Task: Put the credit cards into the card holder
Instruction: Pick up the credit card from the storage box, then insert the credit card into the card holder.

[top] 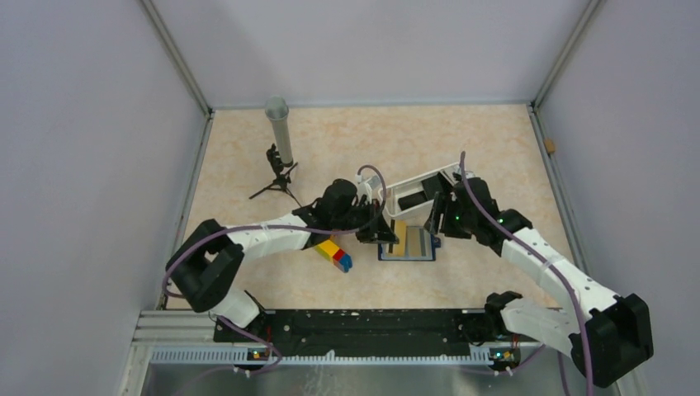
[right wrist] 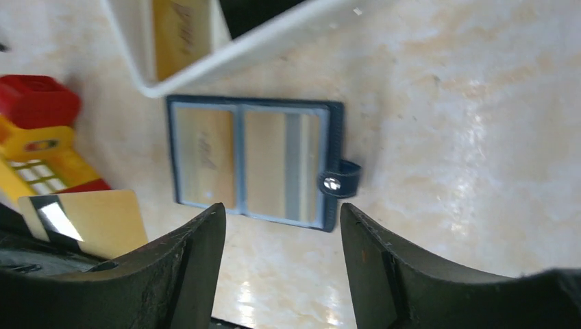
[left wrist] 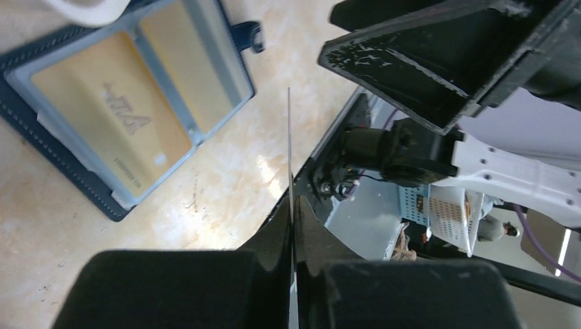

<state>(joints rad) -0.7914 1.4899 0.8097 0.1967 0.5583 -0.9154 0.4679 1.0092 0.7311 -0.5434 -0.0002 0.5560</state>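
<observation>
One credit card [left wrist: 109, 116] in the card holder [left wrist: 74, 184] bears blurred lettering.

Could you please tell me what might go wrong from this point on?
1. The left pincer grips the gold card by one end only, so it may twist or slip when pushed into a slot.
2. The right pincer hangs open above the card holder without pinning it, so the holder could slide.
3. Both visible slots seem to hold cards already, so the new one may jam.
</observation>
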